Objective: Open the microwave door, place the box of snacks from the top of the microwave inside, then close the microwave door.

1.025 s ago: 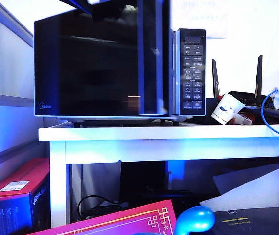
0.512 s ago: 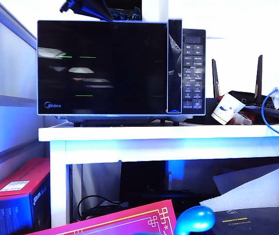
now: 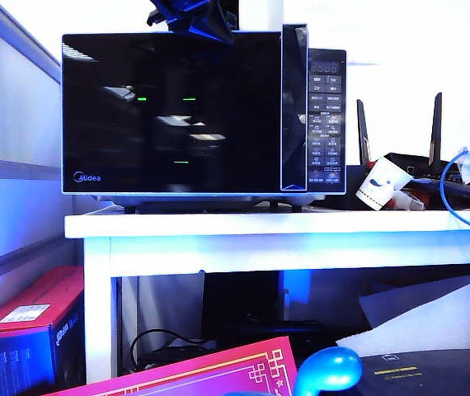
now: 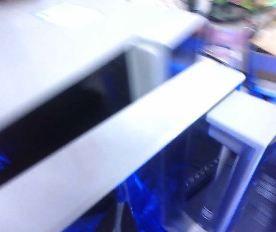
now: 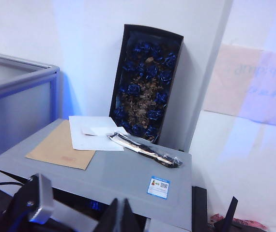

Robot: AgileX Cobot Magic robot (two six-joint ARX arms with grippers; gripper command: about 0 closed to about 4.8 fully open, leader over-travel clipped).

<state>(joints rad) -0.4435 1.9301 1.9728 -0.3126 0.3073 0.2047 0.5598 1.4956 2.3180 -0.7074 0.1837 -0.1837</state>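
The black microwave [image 3: 326,115] stands on the white table [image 3: 284,224]. Its glossy door [image 3: 169,115] is almost against the front, and the handle side still stands out a little. In the left wrist view a dark gap shows between the grey microwave top [image 4: 41,58] and the door's pale top edge [image 4: 128,145]. My left gripper [image 3: 190,18] is at the door's top edge; in its own blurred view the left gripper [image 4: 123,220] shows dark fingers close together. My right gripper [image 5: 120,215] is shut and empty, well above the microwave top [image 5: 118,174]. The box of snacks is out of view.
On the microwave top lie a brown envelope [image 5: 63,147], white papers and a black packet, and a dark box of blue roses [image 5: 145,82] leans on the wall. A paper cup [image 3: 381,183], router antennas [image 3: 435,124] and a blue cable [image 3: 449,190] sit right of the microwave.
The door has swung from partly open to nearly shut against the front. My left arm has moved right along the microwave's top edge.
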